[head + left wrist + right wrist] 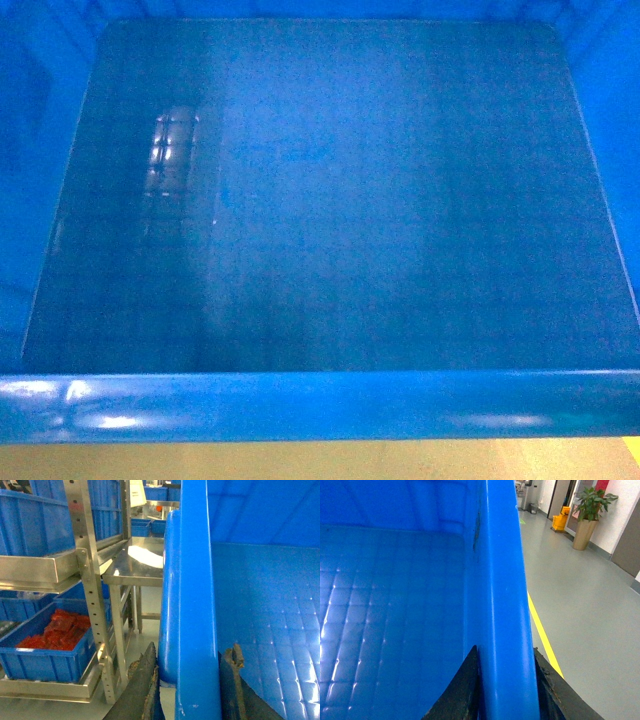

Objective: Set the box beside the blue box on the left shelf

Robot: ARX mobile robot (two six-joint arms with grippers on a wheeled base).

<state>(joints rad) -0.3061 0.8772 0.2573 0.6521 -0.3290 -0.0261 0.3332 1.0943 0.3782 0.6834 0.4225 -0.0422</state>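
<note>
The bright-blue box [320, 200] fills the head view; I look down onto its grid-patterned floor, with its thick near rim along the bottom. My left gripper [192, 652] is shut on the box's left rim [192, 580], one dark finger outside the wall and one inside. My right gripper [505, 652] is shut on the right rim [502, 580] in the same way. A grey metal rack [90, 580] stands left of the box and carries blue crates [35, 525]. No rollers show on it. Neither gripper appears in the head view.
On the rack's low level sits a blue crate of red parts [50, 640]. A steel table [140, 565] stands beyond the rack. On the right lie grey floor, a yellow line [540, 625], a potted plant [587, 515] and a yellow bucket [560, 520].
</note>
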